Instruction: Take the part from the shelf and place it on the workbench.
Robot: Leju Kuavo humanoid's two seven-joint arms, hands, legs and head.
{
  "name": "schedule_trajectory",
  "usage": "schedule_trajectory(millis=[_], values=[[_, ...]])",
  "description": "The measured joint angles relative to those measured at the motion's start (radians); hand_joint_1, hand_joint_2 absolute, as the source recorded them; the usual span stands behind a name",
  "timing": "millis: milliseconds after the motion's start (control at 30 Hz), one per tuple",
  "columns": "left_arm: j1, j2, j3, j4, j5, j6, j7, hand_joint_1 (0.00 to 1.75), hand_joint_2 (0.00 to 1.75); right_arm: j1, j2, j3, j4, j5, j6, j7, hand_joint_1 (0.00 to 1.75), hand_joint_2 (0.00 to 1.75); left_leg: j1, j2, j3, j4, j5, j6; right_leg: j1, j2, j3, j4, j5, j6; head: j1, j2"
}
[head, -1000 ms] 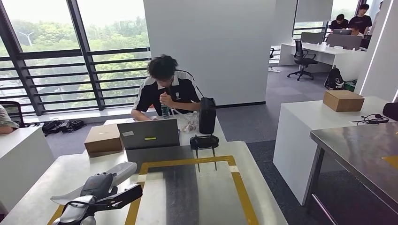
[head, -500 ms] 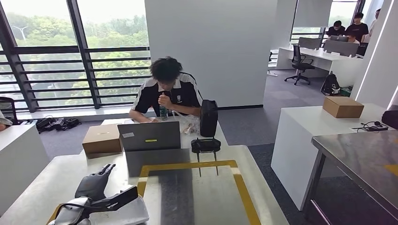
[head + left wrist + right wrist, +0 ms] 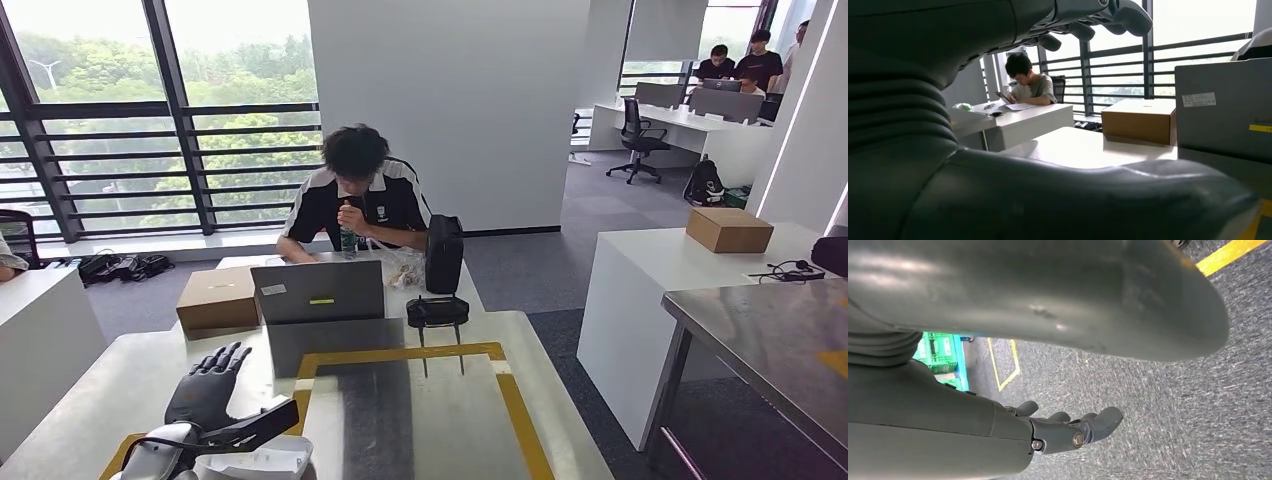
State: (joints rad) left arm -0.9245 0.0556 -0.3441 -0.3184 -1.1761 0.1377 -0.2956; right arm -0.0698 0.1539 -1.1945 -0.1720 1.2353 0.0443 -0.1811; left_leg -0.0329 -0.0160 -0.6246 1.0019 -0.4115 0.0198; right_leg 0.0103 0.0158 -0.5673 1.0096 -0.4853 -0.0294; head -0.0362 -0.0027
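Observation:
The white part [image 3: 258,462] lies on the workbench [image 3: 420,420] at its near left corner, partly cut off by the lower edge of the head view. My left hand [image 3: 205,385] hovers just beyond it with its fingers spread, holding nothing; its thumb [image 3: 255,424] reaches over the part's far edge. In the left wrist view, the left hand's fingers [image 3: 1083,22] and thumb [image 3: 1073,200] stand wide apart with only air between them. My right hand [image 3: 1068,432] hangs over grey carpet, its fingers loosely extended and empty.
A grey laptop [image 3: 320,290], a cardboard box [image 3: 218,297], a black bag [image 3: 443,250] and a small black device on thin legs [image 3: 437,310] stand at the bench's far edge. A person [image 3: 355,195] sits behind them. Another steel bench [image 3: 780,330] is to the right.
My left hand set the white part down on the bench's near left corner, let go of it, and now has its fingers spread above it. The camera shifted slightly.

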Motion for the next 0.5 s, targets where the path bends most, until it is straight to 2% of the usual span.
schedule_trajectory(millis=[67,200,267,300,333,400,433,467,500], values=[[0.000,0.000,0.000,-0.002,-0.001,0.002,0.000,0.00,0.00,0.000,0.000,0.000,0.000,0.000,0.000,0.000,0.00,0.00,0.000,0.000,0.000,0.001,-0.001,0.001,0.000,0.000,0.000,0.000,0.000,0.001,0.000,0.000],[0.001,-0.002,0.000,-0.004,-0.010,0.025,0.000,0.00,1.75,0.000,0.000,0.000,0.000,0.000,0.000,0.000,0.00,0.00,-0.003,0.000,0.001,0.004,-0.004,0.014,-0.004,0.000,0.002,-0.002,0.001,0.012,0.000,0.000],[0.001,-0.008,0.000,-0.009,-0.016,0.040,-0.005,0.00,1.75,-0.001,0.000,0.000,0.000,0.000,0.001,0.000,0.00,0.00,0.002,0.002,0.007,-0.009,0.005,0.018,0.000,0.000,0.002,0.003,-0.005,0.018,0.000,0.000],[0.001,-0.011,0.000,-0.011,-0.021,0.047,-0.007,0.00,1.75,-0.001,0.001,0.000,0.000,0.000,0.002,0.000,0.00,0.00,0.006,0.004,0.010,-0.017,0.009,0.020,0.001,0.000,-0.005,0.021,-0.021,0.022,0.000,0.000],[0.002,-0.014,0.000,-0.013,-0.025,0.055,-0.008,0.00,1.75,-0.001,0.001,0.000,0.000,0.002,0.003,0.000,0.00,0.00,0.011,0.007,0.013,-0.024,0.013,0.022,0.000,-0.001,-0.020,0.058,-0.048,0.027,0.001,0.000],[0.008,-0.017,0.000,-0.015,-0.035,0.067,-0.007,0.00,1.75,0.000,0.000,0.001,0.000,0.005,0.007,0.000,0.00,0.00,0.014,0.011,0.012,-0.026,0.016,0.023,-0.010,-0.003,-0.073,0.183,-0.117,0.039,0.002,0.000],[0.014,-0.017,0.000,-0.015,-0.039,0.070,-0.007,0.00,1.75,0.000,0.000,0.001,0.000,0.007,0.009,0.000,0.00,0.00,0.015,0.013,0.010,-0.025,0.016,0.022,-0.015,-0.004,-0.099,0.241,-0.139,0.045,0.002,0.000],[0.019,-0.017,0.000,-0.015,-0.042,0.072,-0.009,0.00,1.75,0.001,0.000,0.001,0.000,0.007,0.011,0.000,0.00,0.00,0.017,0.014,0.007,-0.023,0.017,0.020,-0.021,-0.006,-0.111,0.272,-0.144,0.051,0.002,0.000],[0.023,-0.018,0.000,-0.015,-0.044,0.074,-0.012,0.00,1.75,0.002,0.000,0.001,0.000,0.007,0.010,0.001,0.00,0.00,0.020,0.015,0.003,-0.019,0.018,0.017,-0.026,-0.008,-0.105,0.264,-0.128,0.056,0.002,0.000]])
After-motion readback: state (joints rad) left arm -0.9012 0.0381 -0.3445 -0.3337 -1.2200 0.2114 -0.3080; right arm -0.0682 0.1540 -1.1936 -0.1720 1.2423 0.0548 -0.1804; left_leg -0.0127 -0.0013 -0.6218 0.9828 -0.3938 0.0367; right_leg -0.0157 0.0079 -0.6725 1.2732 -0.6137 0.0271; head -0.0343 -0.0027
